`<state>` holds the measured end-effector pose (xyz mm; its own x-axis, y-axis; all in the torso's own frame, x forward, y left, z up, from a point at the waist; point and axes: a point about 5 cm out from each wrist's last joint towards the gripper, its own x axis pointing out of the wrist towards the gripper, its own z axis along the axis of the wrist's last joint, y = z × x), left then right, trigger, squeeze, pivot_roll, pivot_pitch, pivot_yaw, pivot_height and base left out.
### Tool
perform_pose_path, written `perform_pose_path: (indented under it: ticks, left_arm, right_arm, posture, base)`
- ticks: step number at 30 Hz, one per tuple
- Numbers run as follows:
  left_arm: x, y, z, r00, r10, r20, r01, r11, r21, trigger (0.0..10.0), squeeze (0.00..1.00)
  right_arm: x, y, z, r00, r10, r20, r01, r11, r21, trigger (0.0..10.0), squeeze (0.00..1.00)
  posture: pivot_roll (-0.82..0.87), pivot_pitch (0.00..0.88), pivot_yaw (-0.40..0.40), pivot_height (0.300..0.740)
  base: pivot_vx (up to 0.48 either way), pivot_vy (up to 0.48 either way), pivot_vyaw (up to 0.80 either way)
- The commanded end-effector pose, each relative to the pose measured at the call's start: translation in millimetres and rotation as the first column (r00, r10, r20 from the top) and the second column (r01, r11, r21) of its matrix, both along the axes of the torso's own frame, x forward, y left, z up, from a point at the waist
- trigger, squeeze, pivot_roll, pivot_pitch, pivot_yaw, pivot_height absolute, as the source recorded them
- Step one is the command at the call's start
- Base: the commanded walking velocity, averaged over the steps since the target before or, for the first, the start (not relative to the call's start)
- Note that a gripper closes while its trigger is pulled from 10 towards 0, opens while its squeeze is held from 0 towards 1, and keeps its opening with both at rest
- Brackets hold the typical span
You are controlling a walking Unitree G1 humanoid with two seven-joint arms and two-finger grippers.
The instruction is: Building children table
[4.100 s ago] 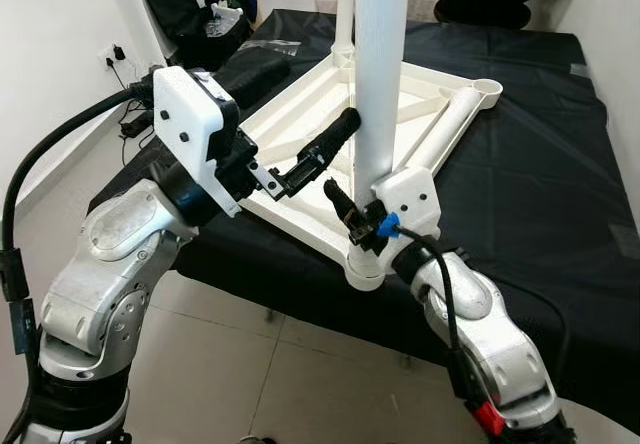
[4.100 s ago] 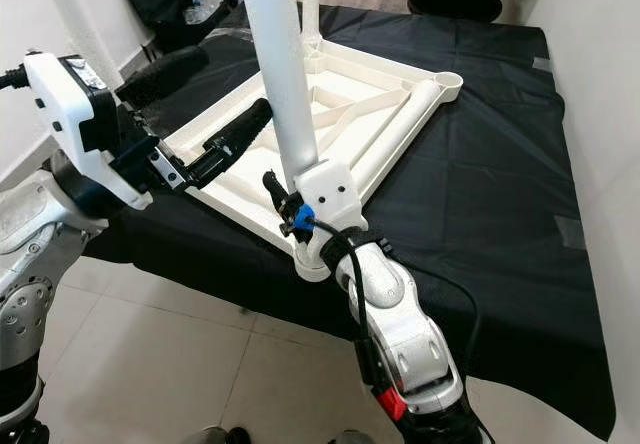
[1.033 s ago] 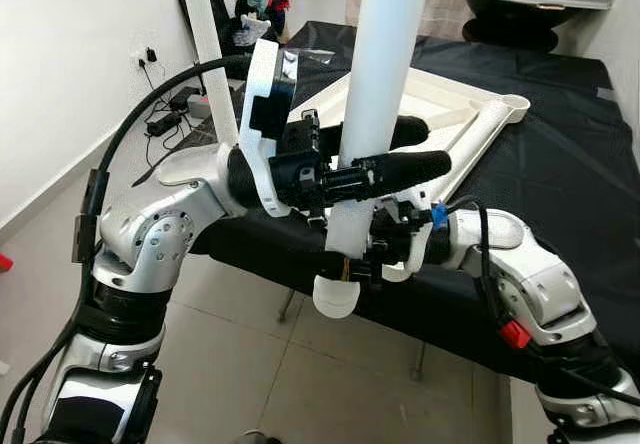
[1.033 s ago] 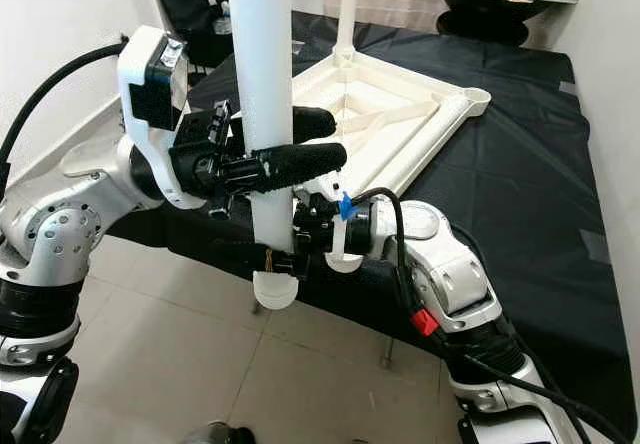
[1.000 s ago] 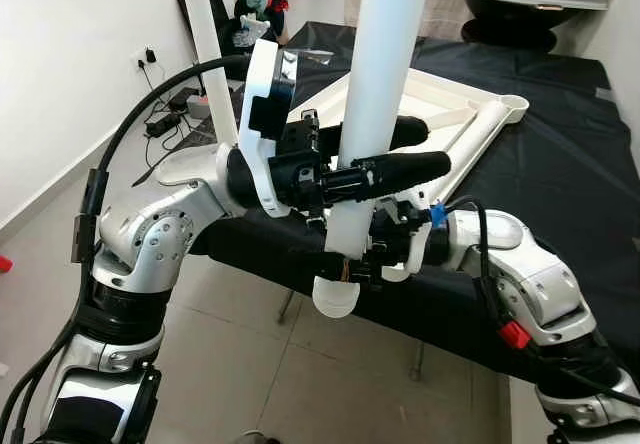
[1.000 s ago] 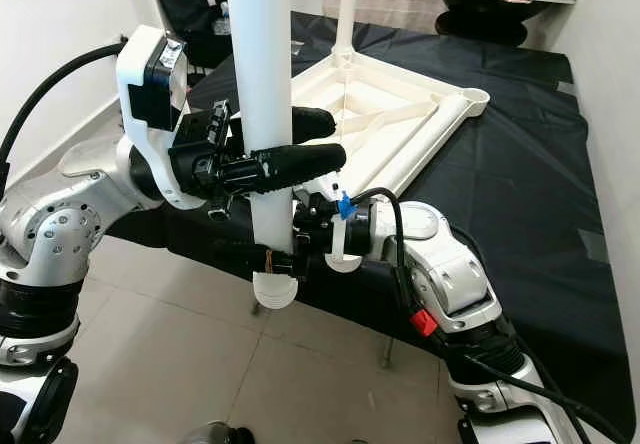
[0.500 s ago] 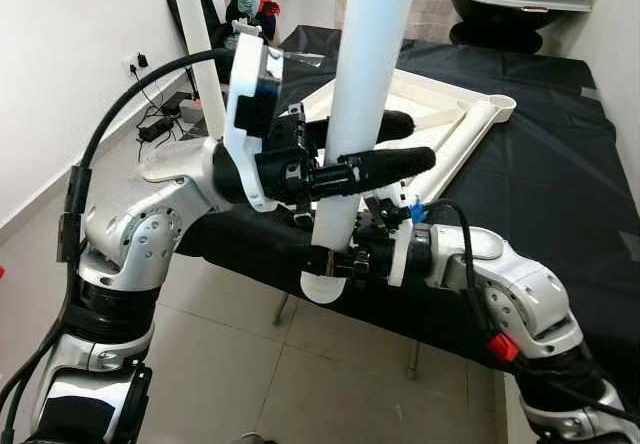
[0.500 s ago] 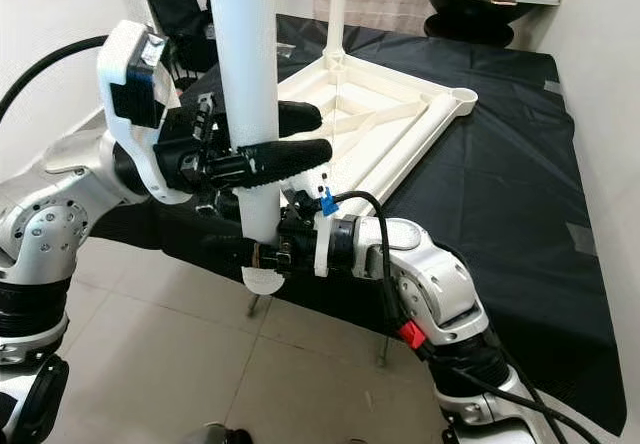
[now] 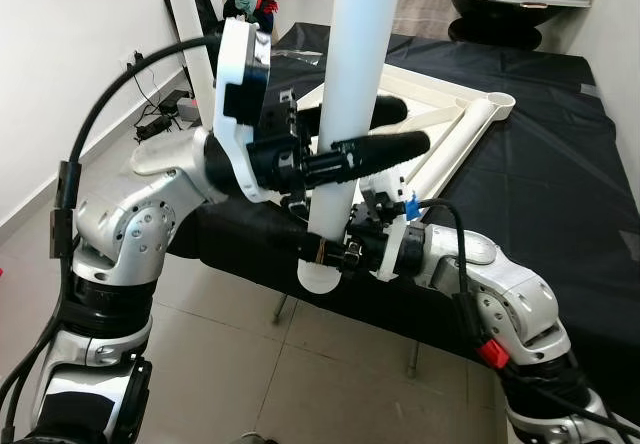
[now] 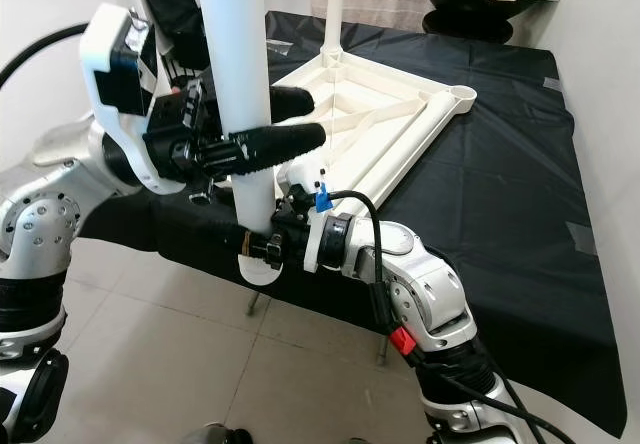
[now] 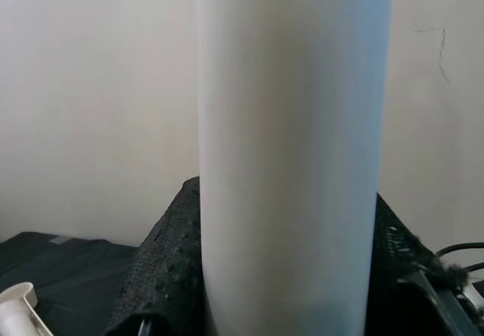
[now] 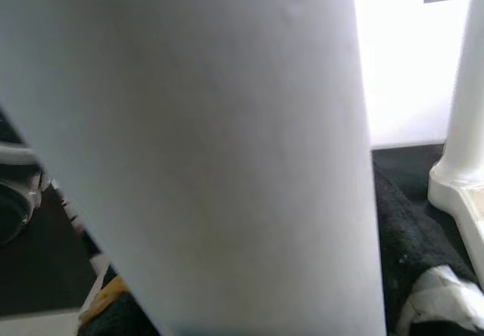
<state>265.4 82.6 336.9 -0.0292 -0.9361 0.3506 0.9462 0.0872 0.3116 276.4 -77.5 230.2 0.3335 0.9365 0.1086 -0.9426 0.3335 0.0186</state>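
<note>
A smooth white plastic table leg, round and tube-shaped, stands nearly upright off the near edge of the black cloth-covered bench, its top cut off by the frame and its rounded lower end hanging over the tiled floor; the left gripper is clamped across the leg at mid-height, one textured black finger in front and one behind; just below it the right gripper meets the leg near its foot, one finger across the front of the tube and the other hidden behind it, so whether they are closed cannot be told; beyond the leg, the upturned white tabletop frame lies flat on the bench, ribbed inside with round corner sockets, another leg standing in its far corner.
</note>
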Motion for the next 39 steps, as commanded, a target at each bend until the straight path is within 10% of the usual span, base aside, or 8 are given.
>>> perform_pose_path:
  ticks: [1, 6, 8, 26, 28, 37, 38, 39]
  left_arm:
    - [-12.4, -15.9, -4, 0.989, -0.145, 0.001, 0.145, 0.989, 0.005, 0.0, 0.0]
    - [-11.3, -14.7, -2, 0.99, -0.142, -0.003, 0.142, 0.99, -0.006, 0.0, 0.0]
    - [-10.6, -13.7, -1, 0.99, -0.14, -0.006, 0.14, 0.99, -0.014, 0.0, 0.0]
    - [0.4, -9.1, 6, 0.996, -0.08, -0.041, 0.078, 0.995, -0.059, 0.0, 0.0]
    - [1.9, -8.8, 6, 0.996, -0.076, -0.043, 0.073, 0.995, -0.062, 0.0, 0.0]
    - [4.9, -8.0, 6, 0.997, -0.057, -0.052, 0.053, 0.996, -0.067, 0.0, 0.0]
    - [6.5, -7.2, 6, 0.998, -0.039, -0.052, 0.036, 0.997, -0.066, 2.9, 0.0]
    - [9.6, -6.5, 6, 0.997, -0.024, -0.069, 0.019, 0.997, -0.071, 10.0, 1.0]
  right_arm:
    - [3.8, -6.1, 16, 0.997, -0.063, 0.042, 0.057, 0.99, 0.128, 0.0, 0.0]
    - [1.5, -3.7, 16, 0.996, -0.055, 0.069, 0.045, 0.99, 0.133, 0.0, 0.0]
    - [1.1, -1.2, 13, 0.994, -0.063, 0.091, 0.052, 0.991, 0.119, 10.0, 0.0]
    - [16.0, 0.7, 8, 0.968, -0.189, 0.166, 0.179, 0.981, 0.072, 8.2, 0.0]
    - [16.9, -0.5, 8, 0.967, -0.19, 0.171, 0.182, 0.981, 0.062, 0.0, 0.0]
    - [20.5, -3.5, 11, 0.956, -0.209, 0.204, 0.2, 0.978, 0.062, 0.0, 0.0]
    - [21.5, -4.0, 11, 0.954, -0.213, 0.21, 0.205, 0.977, 0.059, 0.2, 0.0]
    - [22.4, -4.6, 11, 0.953, -0.216, 0.214, 0.209, 0.976, 0.055, 3.1, 0.0]
  posture:
    - [-0.07, 0.072, -0.009, 0.74]
    - [-0.07, 0.07, -0.01, 0.74]
    - [-0.07, 0.07, -0.009, 0.74]
    - [-0.07, 0.074, -0.012, 0.74]
    - [-0.07, 0.076, -0.012, 0.74]
    - [-0.07, 0.078, -0.01, 0.74]
    - [-0.07, 0.078, -0.012, 0.74]
    - [-0.07, 0.08, -0.011, 0.74]
  base:
    - [0.0, 0.0, 0.0]
    - [0.0, 0.0, 0.0]
    - [0.0, 0.0, 0.0]
    - [0.0, 0.0, 0.0]
    - [0.0, 0.0, 0.0]
    - [0.0, 0.0, 0.0]
    - [0.0, 0.0, 0.0]
    - [0.0, 0.0, 0.0]
